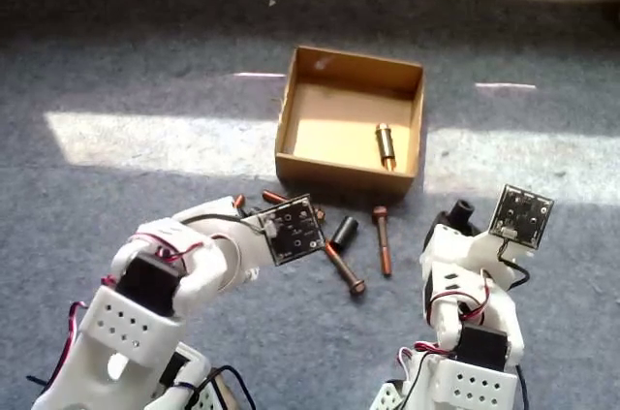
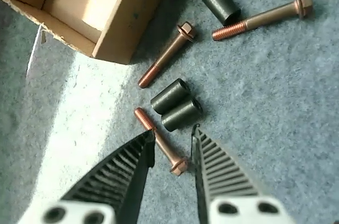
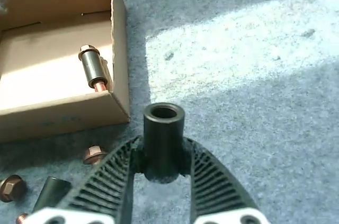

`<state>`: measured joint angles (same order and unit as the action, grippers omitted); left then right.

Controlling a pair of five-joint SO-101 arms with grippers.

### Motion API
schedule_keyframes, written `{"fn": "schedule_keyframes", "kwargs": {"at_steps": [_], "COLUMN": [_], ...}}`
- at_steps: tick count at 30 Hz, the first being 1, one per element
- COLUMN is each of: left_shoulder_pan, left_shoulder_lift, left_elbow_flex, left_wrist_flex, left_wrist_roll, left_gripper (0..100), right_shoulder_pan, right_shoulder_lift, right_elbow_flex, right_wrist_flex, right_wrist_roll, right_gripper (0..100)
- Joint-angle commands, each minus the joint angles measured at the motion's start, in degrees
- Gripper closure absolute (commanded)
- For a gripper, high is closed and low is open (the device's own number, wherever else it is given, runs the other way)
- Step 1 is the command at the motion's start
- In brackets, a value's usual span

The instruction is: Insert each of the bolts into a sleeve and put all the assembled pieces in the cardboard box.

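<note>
In the left wrist view my left gripper (image 2: 173, 133) is open well above the carpet, its fingertips on either side of a copper bolt (image 2: 161, 142). Two black sleeves (image 2: 175, 105) lie side by side just beyond that bolt. Farther off are another bolt (image 2: 167, 54), a third sleeve (image 2: 220, 2) and a bolt (image 2: 262, 16) beside it. My right gripper (image 3: 161, 152) is shut on a black sleeve (image 3: 163, 134), held upright with its bore showing, to the right of the cardboard box (image 1: 291, 110). One assembled piece (image 1: 386, 145) lies in the box.
Grey carpet covers the floor, with a bright sunlit band running across on both sides of the box. Two loose bolts (image 1: 383, 238) (image 1: 344, 269) and a sleeve (image 1: 343, 232) lie between the two arms, in front of the box. Open carpet extends to the right.
</note>
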<state>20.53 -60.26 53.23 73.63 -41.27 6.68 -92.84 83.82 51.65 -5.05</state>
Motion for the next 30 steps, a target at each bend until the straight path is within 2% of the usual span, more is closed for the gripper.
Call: {"fn": "schedule_keyframes", "kwargs": {"at_steps": [1, 16, 22, 30], "left_shoulder_pan": [2.68, 2.68, 2.68, 3.82], "left_shoulder_lift": [11.3, 47.43, 59.12, 72.22], "left_elbow_flex": [-8.4, -30.55, -38.46, -47.78], "left_wrist_flex": [-0.09, -0.09, -0.09, -0.09], "left_wrist_roll": [-5.89, -22.77, -25.67, -25.85], "left_gripper": [86, 86, 86, 86], "right_shoulder_pan": [0.66, 0.57, 0.57, 0.57], "right_shoulder_lift": [-0.92, -0.92, -0.92, -0.92], "right_elbow_flex": [-0.84, -0.84, -0.92, -0.84], "right_wrist_flex": [-1.63, -1.63, -1.63, -1.63], "right_wrist_roll": [-0.62, -0.62, -0.62, -0.62], "right_gripper": [99.3, 99.3, 99.3, 99.3]}}
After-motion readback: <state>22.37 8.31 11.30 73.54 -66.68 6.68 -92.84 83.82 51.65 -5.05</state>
